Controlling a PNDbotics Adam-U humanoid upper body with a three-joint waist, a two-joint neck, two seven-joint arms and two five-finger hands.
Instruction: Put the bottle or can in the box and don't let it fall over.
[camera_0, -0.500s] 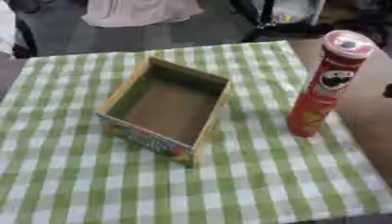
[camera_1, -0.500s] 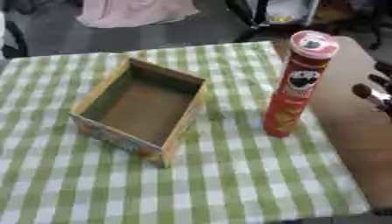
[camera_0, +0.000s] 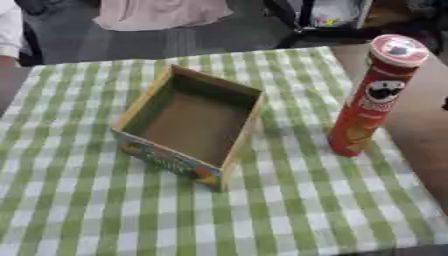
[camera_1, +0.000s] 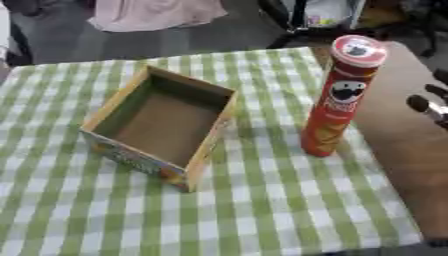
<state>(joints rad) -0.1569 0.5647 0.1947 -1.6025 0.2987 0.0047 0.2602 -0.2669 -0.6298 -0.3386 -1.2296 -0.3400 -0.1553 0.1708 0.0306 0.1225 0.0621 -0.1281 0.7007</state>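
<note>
In the left eye view we see the tall red can (camera_0: 376, 97) upright on the green checked cloth (camera_0: 79, 200) over the worktop, just beside the open cardboard box (camera_0: 194, 125) yet apart from it, and neither robot hand shows. In the right eye view the right robot hand (camera_1: 429, 106) enters at the right edge, near the can but not touching; it is open. We would grasp the smooth, slim cylinder around its middle and lower it straight onto the flat box floor.

Can (camera_0: 372, 100): glossy printed tube, smooth plastic lid. Box (camera_0: 191, 125): matt brown cardboard inside, printed outer face. Cloth (camera_0: 289, 210): woven green-white check. Table (camera_1: 402, 150): smooth brown wood.
</note>
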